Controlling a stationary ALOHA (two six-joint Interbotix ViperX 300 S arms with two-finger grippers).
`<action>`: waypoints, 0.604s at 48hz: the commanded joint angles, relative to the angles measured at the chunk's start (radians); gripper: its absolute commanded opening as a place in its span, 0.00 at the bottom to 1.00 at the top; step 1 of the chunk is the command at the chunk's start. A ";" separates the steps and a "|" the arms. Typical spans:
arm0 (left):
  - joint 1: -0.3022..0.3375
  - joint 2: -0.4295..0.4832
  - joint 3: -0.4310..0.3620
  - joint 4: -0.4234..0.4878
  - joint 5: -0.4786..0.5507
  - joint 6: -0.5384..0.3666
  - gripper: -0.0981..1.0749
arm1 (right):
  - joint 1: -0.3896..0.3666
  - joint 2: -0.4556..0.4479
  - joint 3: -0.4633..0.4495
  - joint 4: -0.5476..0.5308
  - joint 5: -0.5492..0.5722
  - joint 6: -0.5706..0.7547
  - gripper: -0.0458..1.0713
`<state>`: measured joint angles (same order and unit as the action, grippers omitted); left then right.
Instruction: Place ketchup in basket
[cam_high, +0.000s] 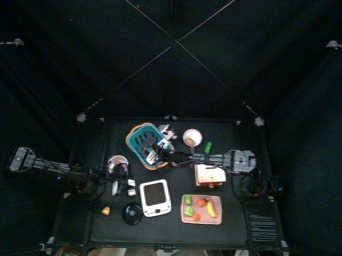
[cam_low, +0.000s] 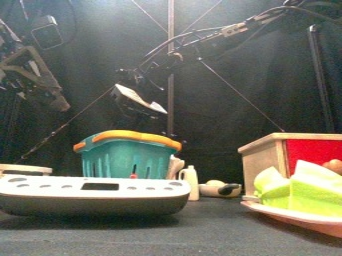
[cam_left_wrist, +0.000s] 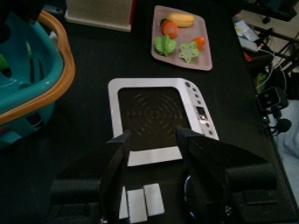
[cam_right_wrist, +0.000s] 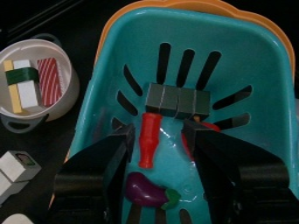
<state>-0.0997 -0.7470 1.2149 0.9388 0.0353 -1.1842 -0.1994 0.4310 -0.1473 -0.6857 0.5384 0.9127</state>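
Observation:
The ketchup, a small dark-red bottle, lies on the floor of the teal basket, beside a purple eggplant piece and a row of dark blocks. My right gripper hangs over the basket with its jaws open, one on each side of the bottle and apart from it. From above, the basket sits at the table's back left with the right arm reaching across to it. My left gripper is open above a white induction cooktop.
A pink tray with green and yellow pieces lies at the front right. A red and white box stands behind it. A small bowl of pieces sits beside the basket. An orange cone lies at the front left.

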 joint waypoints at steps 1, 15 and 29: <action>0.003 0.000 -0.012 0.000 -0.005 0.002 0.79 | -0.002 -0.028 -0.023 -0.002 0.008 -0.002 0.79; 0.003 0.002 -0.011 0.000 -0.005 0.002 0.79 | 0.009 -0.028 -0.031 -0.002 0.066 -0.006 0.79; 0.003 0.002 -0.003 -0.002 -0.011 0.002 0.79 | 0.058 -0.084 0.008 -0.002 0.072 0.002 0.79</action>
<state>-0.0997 -0.7470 1.2257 0.9373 0.0307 -1.1858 -0.1595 0.4280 -0.1411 -0.6857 0.6136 0.9112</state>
